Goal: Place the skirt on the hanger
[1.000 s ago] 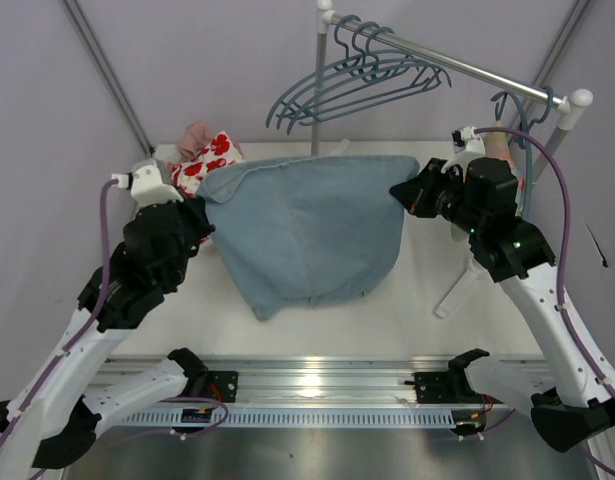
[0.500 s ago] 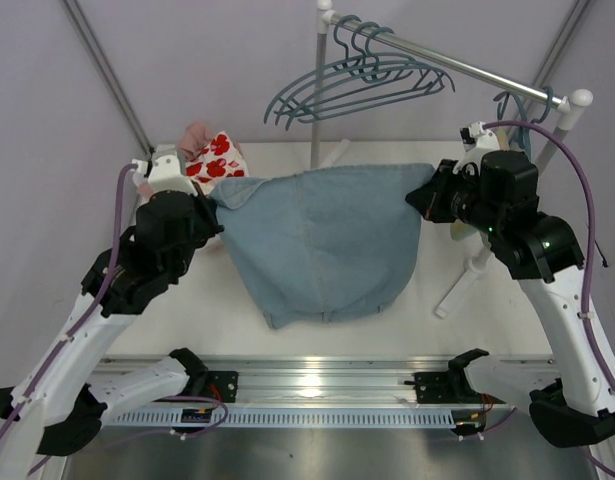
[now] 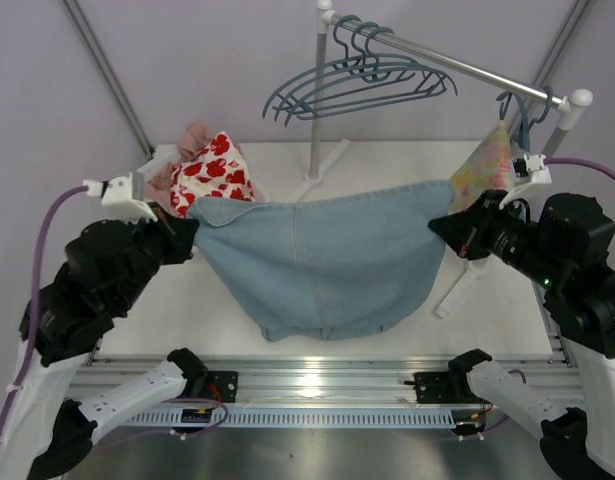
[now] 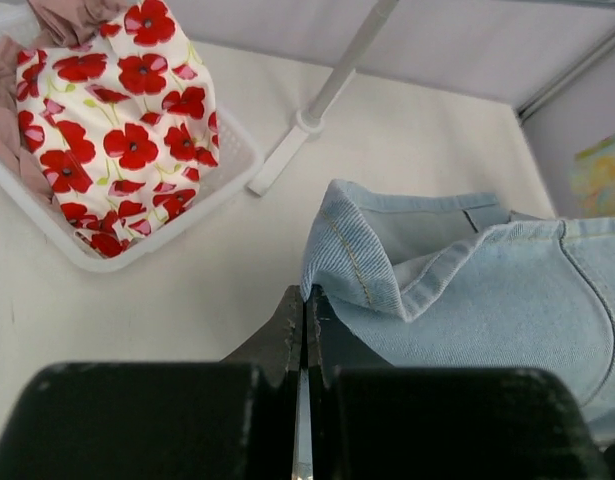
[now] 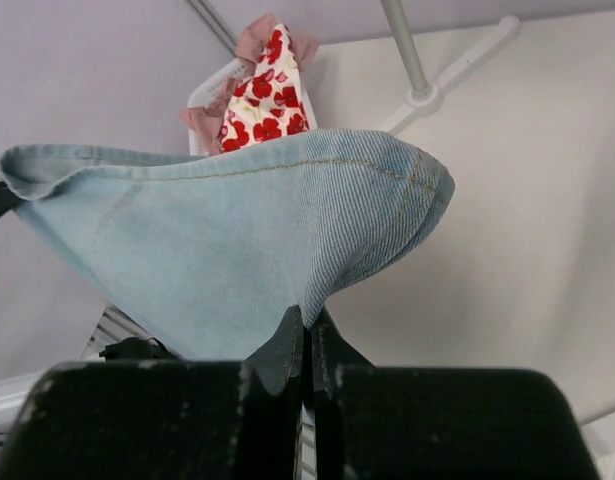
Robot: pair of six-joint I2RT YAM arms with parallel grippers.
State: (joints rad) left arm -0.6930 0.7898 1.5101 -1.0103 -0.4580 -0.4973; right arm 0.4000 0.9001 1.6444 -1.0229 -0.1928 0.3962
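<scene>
The left gripper [image 3: 190, 224] at nine o'clock and the right gripper [image 3: 436, 226] at three pinch the skirt [image 3: 322, 265], fingers clamped on its corners, over the tabletop [image 3: 402, 167].

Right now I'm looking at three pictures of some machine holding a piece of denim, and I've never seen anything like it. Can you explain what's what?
These are two robot arms bolted to the near edge of a table. The wide picture comes from a camera above and behind them. The other two come from a camera on each wrist, looking out along that arm's black fingers. The left gripper and the right gripper are each shut on one end of a light blue denim skirt, which is stretched between them with its middle sagging. At the back left, a white basket holds a cloth with red flowers. Teal hangers hang on a rail above.
</scene>
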